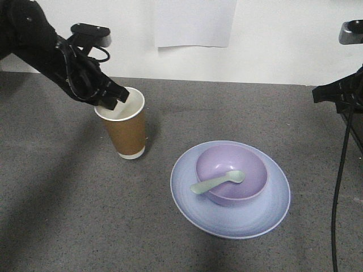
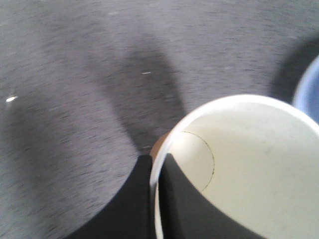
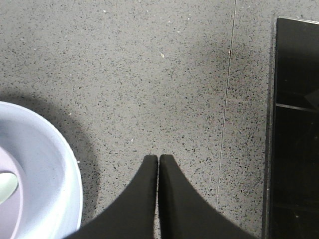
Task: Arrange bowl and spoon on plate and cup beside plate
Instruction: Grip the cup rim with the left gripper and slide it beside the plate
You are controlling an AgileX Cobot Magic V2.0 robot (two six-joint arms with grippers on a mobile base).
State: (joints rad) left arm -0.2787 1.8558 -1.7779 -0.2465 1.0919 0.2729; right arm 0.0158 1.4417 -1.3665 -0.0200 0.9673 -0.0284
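The brown paper cup (image 1: 126,131) is held tilted above the grey table, left of the plate. My left gripper (image 1: 113,97) is shut on the cup's white rim (image 2: 162,154), one finger inside the cup and one outside. The lavender bowl (image 1: 231,171) sits on the pale blue plate (image 1: 266,212), and the mint-green spoon (image 1: 218,181) lies in the bowl with its handle over the left rim. My right gripper (image 3: 158,158) hangs shut and empty over bare table to the right of the plate (image 3: 55,184); its arm shows at the right edge of the front view.
A white sheet (image 1: 194,22) hangs on the back wall. A black panel (image 3: 295,129) lies along the right side of the table. A dark cable (image 1: 340,170) hangs down at the right edge.
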